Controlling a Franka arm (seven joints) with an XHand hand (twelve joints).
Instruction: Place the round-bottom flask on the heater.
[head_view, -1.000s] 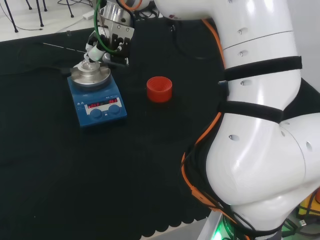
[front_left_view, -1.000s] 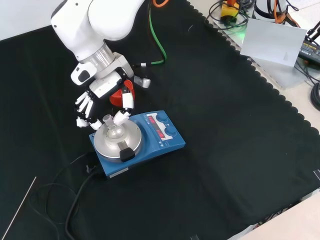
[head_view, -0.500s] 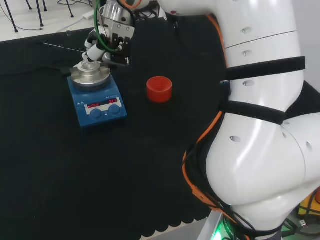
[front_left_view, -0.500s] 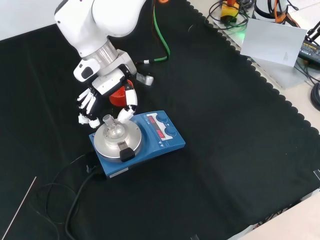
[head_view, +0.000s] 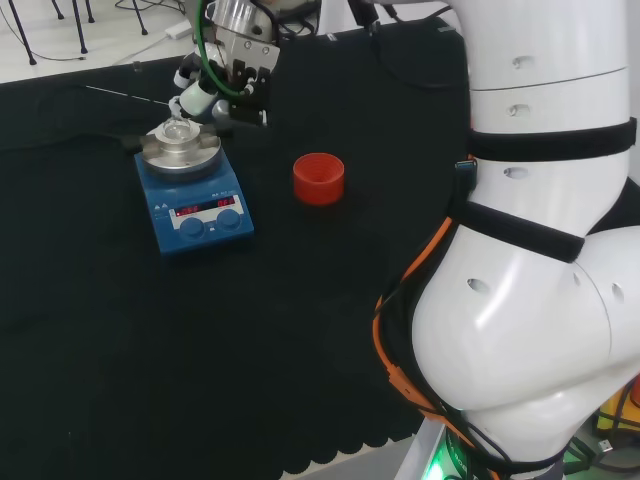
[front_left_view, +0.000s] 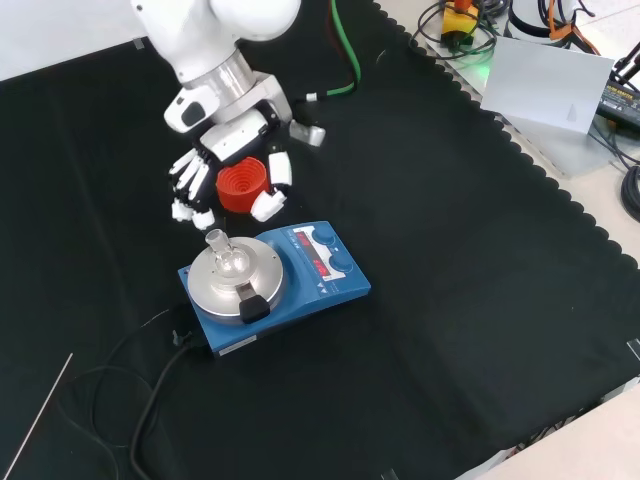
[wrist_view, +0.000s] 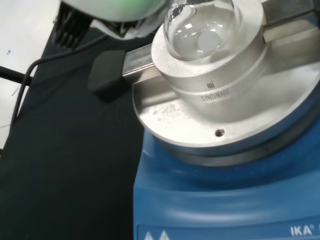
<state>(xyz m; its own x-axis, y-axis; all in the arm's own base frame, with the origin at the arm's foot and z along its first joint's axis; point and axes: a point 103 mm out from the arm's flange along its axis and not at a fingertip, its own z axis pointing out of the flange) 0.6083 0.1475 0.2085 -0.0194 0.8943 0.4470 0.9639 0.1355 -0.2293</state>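
A clear round-bottom flask (front_left_view: 224, 258) sits upright in the silver bowl of the blue heater (front_left_view: 300, 283), its neck pointing up. The same flask (head_view: 178, 131) rests on the heater (head_view: 195, 205) in the head view, and the wrist view looks down on the flask (wrist_view: 200, 25) seated in the metal block (wrist_view: 220, 85). The black and white hand (front_left_view: 232, 175) hangs above and behind the flask, apart from it, fingers spread and relaxed with nothing between them. In the head view the hand (head_view: 215, 88) is just beyond the heater.
A red ribbed ring stand (front_left_view: 241, 186) lies on the black cloth behind the heater, partly behind the hand; in the head view the stand (head_view: 318, 177) is to the heater's right. The heater's black cable (front_left_view: 150, 400) trails toward the front left. A thin rod (front_left_view: 40, 415) lies nearby.
The hand has let go of the flask's neck and lifted up and away from the heater, with its fingers spread wider. The flask stays upright on the heater.
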